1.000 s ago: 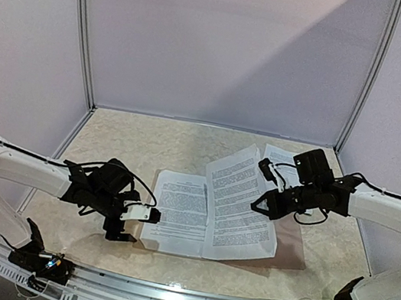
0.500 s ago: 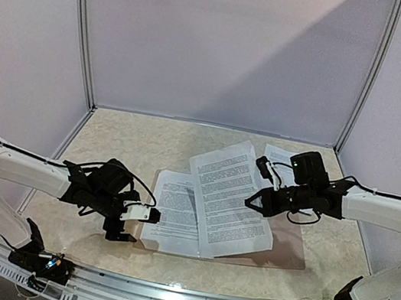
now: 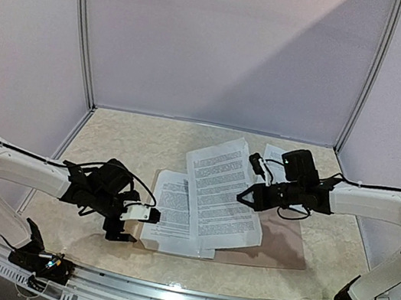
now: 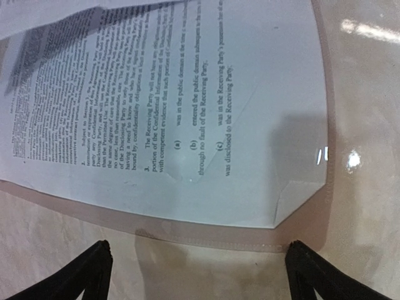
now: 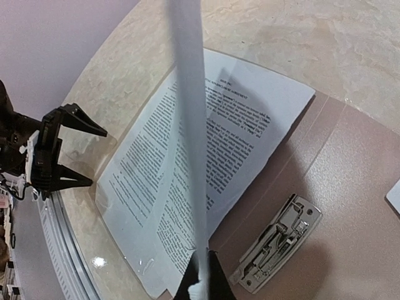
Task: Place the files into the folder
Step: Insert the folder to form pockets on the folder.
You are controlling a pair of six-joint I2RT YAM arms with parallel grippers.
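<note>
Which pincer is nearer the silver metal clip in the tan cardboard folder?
Right: the right pincer hovers by the clip, gripping a sheet; the left pincer is beyond the papers.

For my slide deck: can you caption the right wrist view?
Right tool pinches a printed sheet edge-on over the open folder, metal clip exposed beside flat pages.
</note>
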